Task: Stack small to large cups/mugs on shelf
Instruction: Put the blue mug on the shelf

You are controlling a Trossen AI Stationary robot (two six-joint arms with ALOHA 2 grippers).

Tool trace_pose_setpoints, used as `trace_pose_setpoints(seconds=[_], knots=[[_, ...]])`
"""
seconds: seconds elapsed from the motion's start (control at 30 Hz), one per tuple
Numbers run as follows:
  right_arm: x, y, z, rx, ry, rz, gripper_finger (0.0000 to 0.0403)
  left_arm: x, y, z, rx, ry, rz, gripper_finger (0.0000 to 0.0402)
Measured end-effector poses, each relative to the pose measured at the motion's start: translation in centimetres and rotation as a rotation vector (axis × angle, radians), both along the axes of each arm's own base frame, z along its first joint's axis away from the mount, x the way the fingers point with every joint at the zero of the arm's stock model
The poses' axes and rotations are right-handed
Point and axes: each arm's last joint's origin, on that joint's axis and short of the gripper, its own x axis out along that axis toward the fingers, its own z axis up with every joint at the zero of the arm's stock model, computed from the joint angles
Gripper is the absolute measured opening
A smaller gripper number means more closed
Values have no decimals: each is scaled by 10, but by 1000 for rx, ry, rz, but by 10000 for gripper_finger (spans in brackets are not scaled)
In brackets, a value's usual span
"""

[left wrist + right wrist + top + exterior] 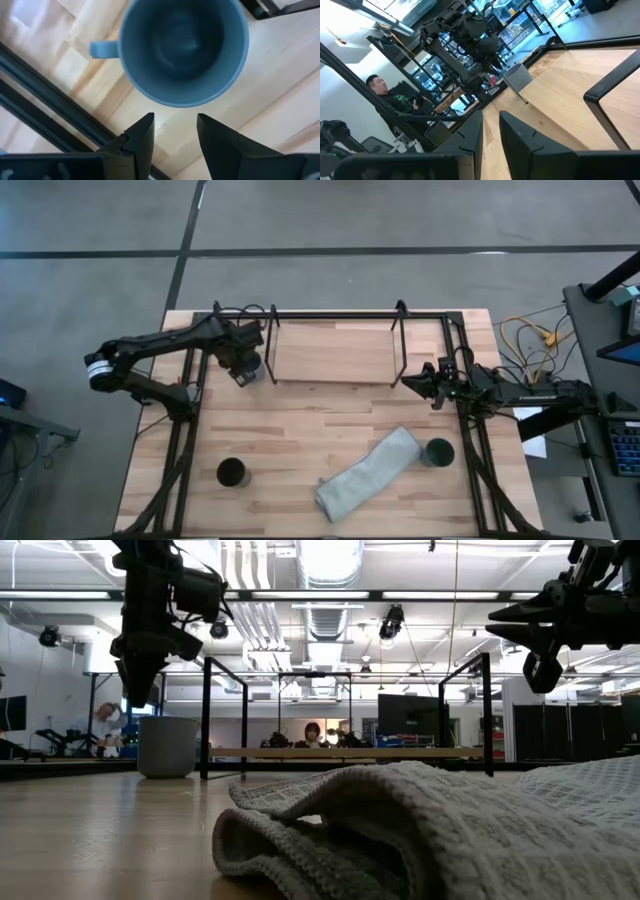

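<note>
The grey-blue mug (182, 47) stands upright on the tabletop just off the shelf's left end, with its handle (102, 48) sticking out sideways. It also shows in the low view (167, 747). My left gripper (175, 132) hangs open above it, pointing down, touching nothing (138, 675). The shelf (330, 352) is a light-wood board in a black rod frame at the table's far middle. The black cup (231, 472) stands near the front left and the dark teal cup (438, 451) near the front right. My right gripper (420, 383) waits off the shelf's right end, slightly open and empty.
A grey-green cloth (370, 473) lies crumpled at the front middle, between the black cup and the teal cup. Black frame rails (185, 430) run along the table's left and right sides. People sit in the room beyond the table (377, 87).
</note>
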Motion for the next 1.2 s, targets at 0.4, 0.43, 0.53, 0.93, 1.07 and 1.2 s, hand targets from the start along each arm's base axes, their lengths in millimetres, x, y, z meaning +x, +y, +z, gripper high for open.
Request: trace_pose_setpoints(seconds=[0.4, 0.43, 0.53, 0.93, 1.07, 1.2], knots=[[0, 0, 0, -4, 1, 0, 59, 9, 5, -7, -14, 3, -177, 135], [0, 0, 0, -4, 1, 0, 59, 9, 5, -7, -15, 4, -185, 135], [0, 0, 0, -4, 1, 0, 59, 9, 5, -7, -15, 10, -220, 135], [0, 0, 0, -7, 2, 0, 59, 9, 5, -8, -32, 58, -436, 135], [0, 0, 0, -7, 2, 0, 59, 9, 5, -8, -33, 68, -502, 135], [0, 0, 0, -7, 2, -1, 59, 8, 6, -8, -34, 67, -514, 135]])
